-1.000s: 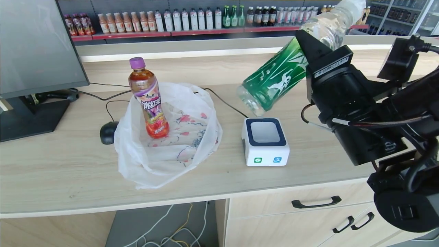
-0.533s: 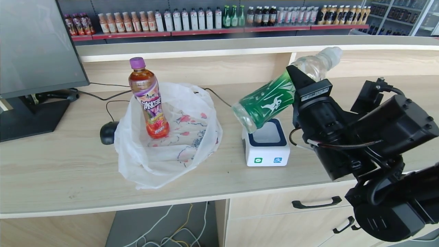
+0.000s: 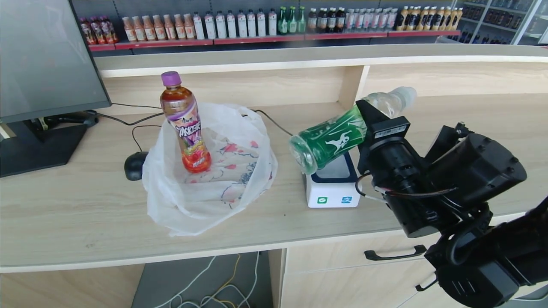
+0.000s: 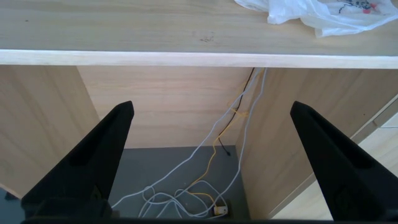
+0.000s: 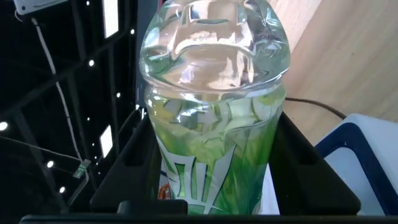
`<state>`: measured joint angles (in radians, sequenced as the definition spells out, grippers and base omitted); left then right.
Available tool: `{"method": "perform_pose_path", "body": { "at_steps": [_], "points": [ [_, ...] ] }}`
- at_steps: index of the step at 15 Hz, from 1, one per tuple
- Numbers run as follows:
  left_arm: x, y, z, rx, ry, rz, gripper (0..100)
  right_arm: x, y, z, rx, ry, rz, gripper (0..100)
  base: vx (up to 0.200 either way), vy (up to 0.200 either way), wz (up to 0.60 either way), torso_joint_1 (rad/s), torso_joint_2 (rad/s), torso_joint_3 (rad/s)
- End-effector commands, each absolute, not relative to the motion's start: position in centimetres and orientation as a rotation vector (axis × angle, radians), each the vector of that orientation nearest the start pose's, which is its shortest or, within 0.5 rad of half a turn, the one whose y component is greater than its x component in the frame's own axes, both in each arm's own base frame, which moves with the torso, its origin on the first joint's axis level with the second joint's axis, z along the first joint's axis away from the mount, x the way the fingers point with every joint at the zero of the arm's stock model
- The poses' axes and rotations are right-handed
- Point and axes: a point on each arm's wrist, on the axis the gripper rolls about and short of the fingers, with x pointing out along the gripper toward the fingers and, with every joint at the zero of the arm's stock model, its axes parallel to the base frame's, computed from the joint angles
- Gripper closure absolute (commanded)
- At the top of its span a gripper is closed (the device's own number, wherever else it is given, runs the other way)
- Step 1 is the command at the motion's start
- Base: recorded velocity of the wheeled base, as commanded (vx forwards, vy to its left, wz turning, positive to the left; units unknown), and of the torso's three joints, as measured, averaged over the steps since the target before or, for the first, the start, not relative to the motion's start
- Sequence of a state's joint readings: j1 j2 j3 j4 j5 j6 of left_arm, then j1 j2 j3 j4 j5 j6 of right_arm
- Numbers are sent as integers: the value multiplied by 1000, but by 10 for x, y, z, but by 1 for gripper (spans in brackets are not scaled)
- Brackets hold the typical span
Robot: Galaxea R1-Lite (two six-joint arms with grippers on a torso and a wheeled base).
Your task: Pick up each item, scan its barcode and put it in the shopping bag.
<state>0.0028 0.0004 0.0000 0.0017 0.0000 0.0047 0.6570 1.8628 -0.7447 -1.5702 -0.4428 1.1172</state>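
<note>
My right gripper [image 3: 369,125] is shut on a clear water bottle with a green label [image 3: 334,139], held tilted with its base just above the white scanner [image 3: 333,185] on the counter. In the right wrist view the water bottle [image 5: 214,118] stands between the dark fingers [image 5: 134,168], with a corner of the scanner [image 5: 364,146] beside it. A tea bottle with a purple cap [image 3: 183,124] stands upright in the white shopping bag [image 3: 214,188], left of the scanner. My left gripper [image 4: 211,155] is open below the counter's front edge, with nothing between its fingers.
A monitor on its stand [image 3: 43,85] occupies the left of the counter [image 3: 85,214], with a black mouse [image 3: 133,165] and cables beside the bag. A raised ledge runs along the back. Drawers with black handles [image 3: 394,253] sit under the counter; loose wires [image 4: 205,180] lie on the floor.
My right arm has come down and leftward with the water bottle, bringing its base from high above the counter to just over the scanner. The bag and tea bottle have stayed put.
</note>
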Motion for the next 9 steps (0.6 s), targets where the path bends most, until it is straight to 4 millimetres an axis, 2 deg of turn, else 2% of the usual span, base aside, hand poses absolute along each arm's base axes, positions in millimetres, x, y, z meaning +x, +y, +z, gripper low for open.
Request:
{"method": "perform_pose_path", "body": {
  "at_steps": [1,9],
  "points": [
    [-23,0,75,5,2,3,0,261,188,206,1346,-230,408,100,0,0,0,0,0,0],
    [-23,0,75,5,2,3,0,266,176,197,1371,-219,367,100,0,0,0,0,0,0]
  ]
}}
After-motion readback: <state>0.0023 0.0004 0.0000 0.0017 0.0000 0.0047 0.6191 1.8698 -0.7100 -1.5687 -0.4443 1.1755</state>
